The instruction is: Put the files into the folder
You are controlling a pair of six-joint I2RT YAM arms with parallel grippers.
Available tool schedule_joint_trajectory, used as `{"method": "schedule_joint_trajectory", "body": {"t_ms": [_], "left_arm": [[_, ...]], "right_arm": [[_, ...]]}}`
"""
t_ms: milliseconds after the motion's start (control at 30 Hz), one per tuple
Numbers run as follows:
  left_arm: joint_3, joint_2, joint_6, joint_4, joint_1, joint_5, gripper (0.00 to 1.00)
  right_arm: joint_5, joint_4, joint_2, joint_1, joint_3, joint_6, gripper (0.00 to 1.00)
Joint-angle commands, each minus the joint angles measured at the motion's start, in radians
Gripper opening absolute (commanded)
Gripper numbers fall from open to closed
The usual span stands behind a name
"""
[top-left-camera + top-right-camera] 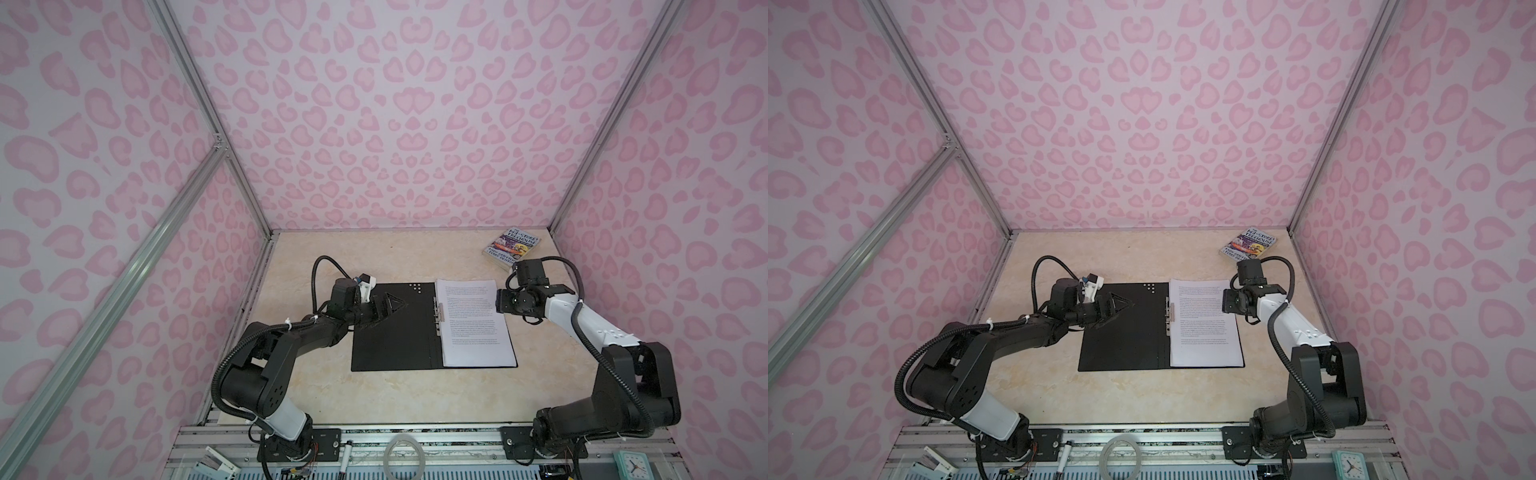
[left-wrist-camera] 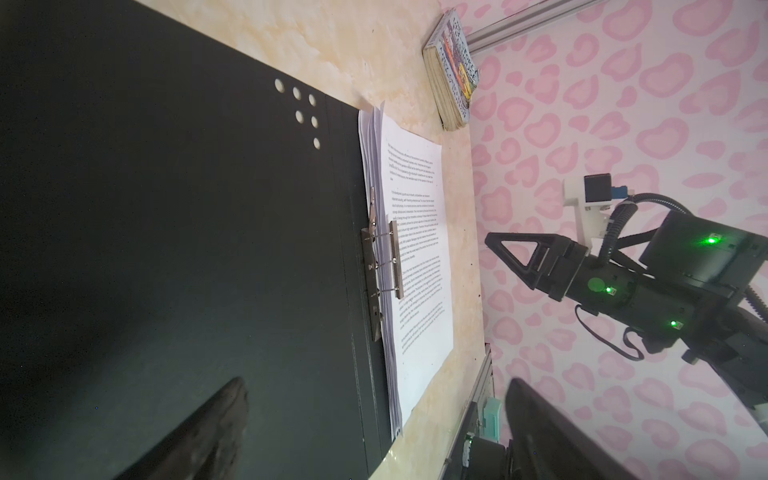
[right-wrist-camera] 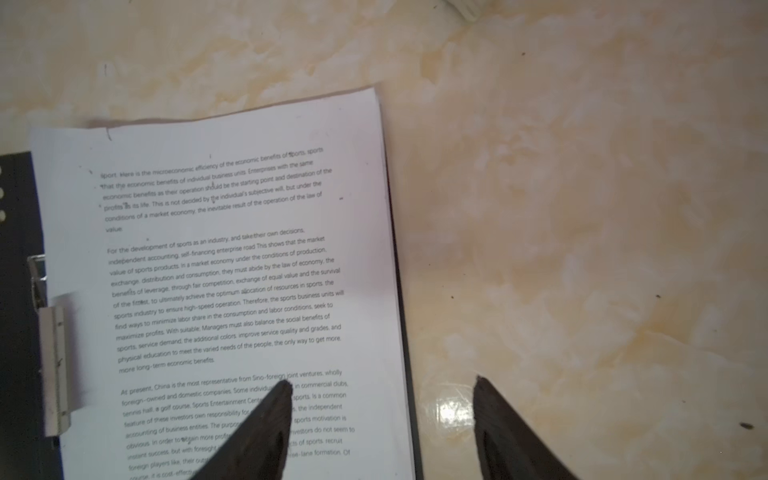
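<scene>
Right gripper, jaws parted and empty, is straddling the 3 o'clock edge of the files, lying in the open folder; left gripper is gaping, empty. We are planning to close the 9 o'clock cover slowly.

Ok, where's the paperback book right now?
In both top views the paperback book lies in the table's far right corner, beyond the right arm and apart from the open folder.

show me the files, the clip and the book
files [image 1: 476, 332], in a top view, middle of the top sheet
clip [image 2: 395, 259], left wrist view, on its metal bar
book [image 1: 514, 248], in a top view, middle of its cover
</scene>
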Motion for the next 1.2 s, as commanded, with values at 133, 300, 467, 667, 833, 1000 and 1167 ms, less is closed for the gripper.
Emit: {"method": "schedule_joint_trajectory", "body": {"t_ms": [133, 300, 467, 667, 833, 1000, 1167], "left_arm": [[0.086, 0.091, 0.027, 0.040, -0.043, 0.060, 0.98], [0.190, 0.198, 0.002, 0.032, -0.075, 0.112, 0.98], [0.311, 0.332, -0.023, 0.013, -0.098, 0.148, 0.98], [0.403, 0.466, -0.050, -0.028, -0.097, 0.156, 0.99], [0.397, 0.488, -0.039, -0.059, -0.057, 0.140, 0.99], [0.382, 0.488, -0.004, -0.099, 0.005, 0.151, 0.99], [0.382, 0.443, 0.009, -0.118, 0.002, 0.178, 1.00]], "right_arm": [[-0.222, 0.241, 0.020, -0.121, -0.158, 0.159, 0.68], [-0.343, 0.401, 0.022, -0.157, -0.253, 0.234, 0.68], [-0.440, 0.487, 0.090, -0.160, -0.271, 0.275, 0.67], [-0.517, 0.636, 0.115, -0.140, -0.337, 0.383, 0.64], [-0.566, 0.720, 0.129, -0.093, -0.369, 0.428, 0.63], [-0.571, 0.835, 0.159, -0.036, -0.402, 0.502, 0.62], [-0.577, 0.935, 0.201, -0.024, -0.413, 0.549, 0.60]]}}
